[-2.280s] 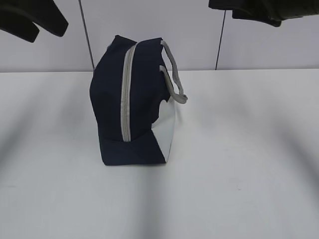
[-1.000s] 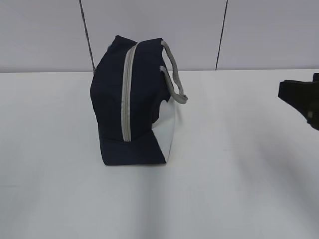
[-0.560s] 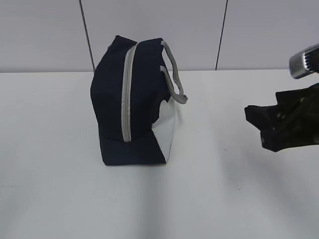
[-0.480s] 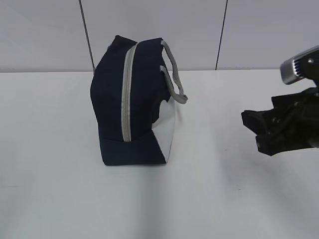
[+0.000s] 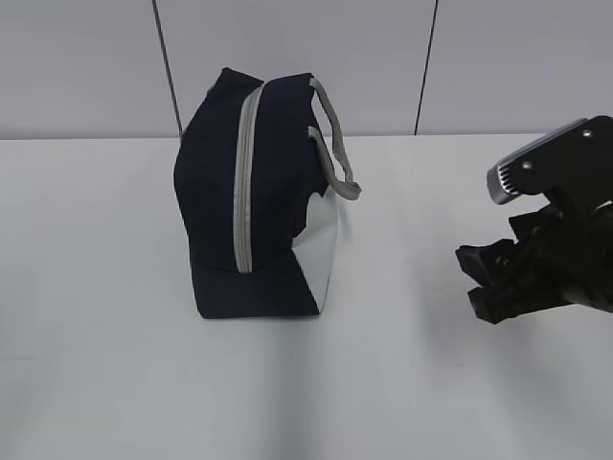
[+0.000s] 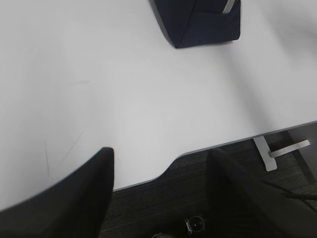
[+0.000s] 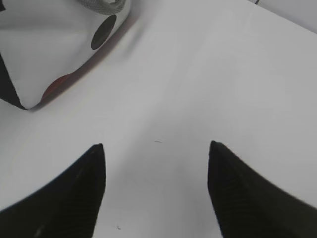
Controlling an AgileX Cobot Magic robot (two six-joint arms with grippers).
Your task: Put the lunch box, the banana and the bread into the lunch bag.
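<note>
one lunch bag (image 5: pixel 254 192), two end effectors (image 5: pixel 488 278)

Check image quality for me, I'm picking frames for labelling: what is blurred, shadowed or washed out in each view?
Exterior view: lunch bag sharp, soft broad shadows cross the table. Left wrist view: left gripper jaws are dark, unfocused shapes. Right wrist view: right gripper jaws blurred too, and the bag's white panel nearly merges with the bright tabletop.

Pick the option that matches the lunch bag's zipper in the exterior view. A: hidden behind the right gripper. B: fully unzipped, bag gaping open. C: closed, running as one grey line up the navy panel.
C: the zipper runs unbroken up the lunch bag, no gap showing, and the right gripper hangs well clear.
</note>
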